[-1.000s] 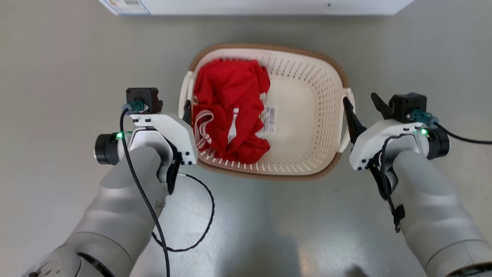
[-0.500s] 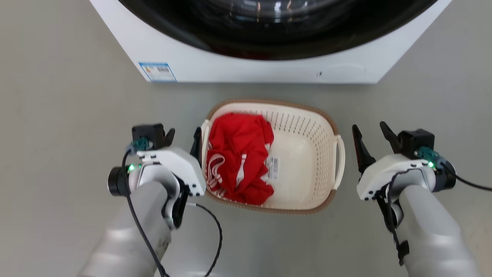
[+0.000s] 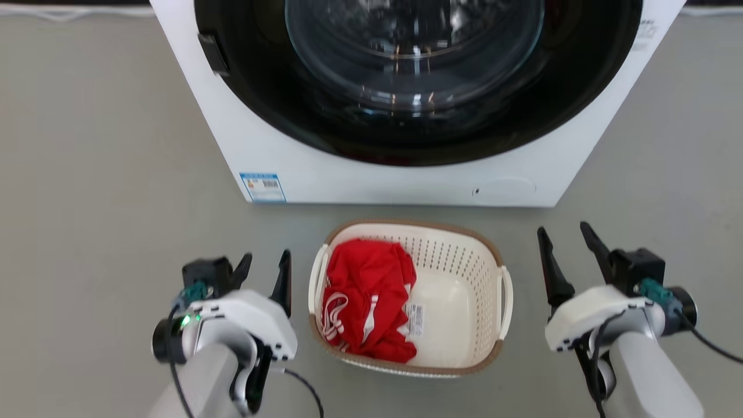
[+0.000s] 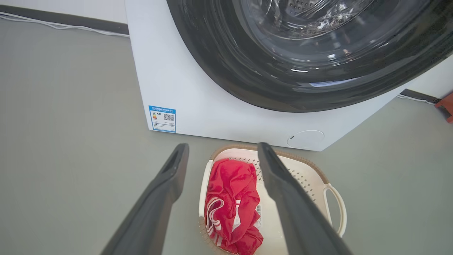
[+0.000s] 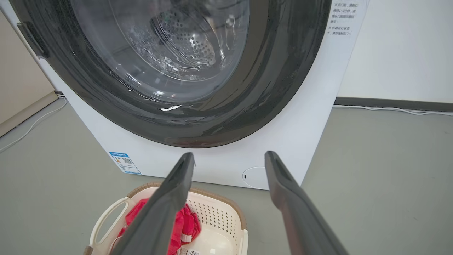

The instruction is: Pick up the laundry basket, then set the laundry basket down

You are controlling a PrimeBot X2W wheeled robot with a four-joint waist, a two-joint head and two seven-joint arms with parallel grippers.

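**Basket on the floor, both claws spread beside it**

The basket (image 3: 458, 258) stands upright on the floor (image 3: 104, 174), just in front of the washer (image 3: 371, 180). A red garment (image 3: 365, 296) is bunched in its left half. The right half is bare down to the sticker (image 3: 414, 320).

The left claw (image 3: 266, 255) hangs just beside the left handle (image 3: 315, 284), fingers spread and holding nothing. The right claw (image 3: 562, 228) is near the right handle (image 3: 507, 296) but clear of it, also spread and holding nothing.

This fits one stage: claws let go and drawn off a basket already put down.

The risks look like this:

- **Knocking:** the basket is probably light and the floor looks smooth. A left finger swinging inward could catch the handle or rim and push the basket into the washer front, or turn it.
- **Tilting:** the garment sits all to the left, so any lift with uneven grips would likely tip that way.
- **Snagging:** the thin loop handles could catch a finger that moves off at an angle.
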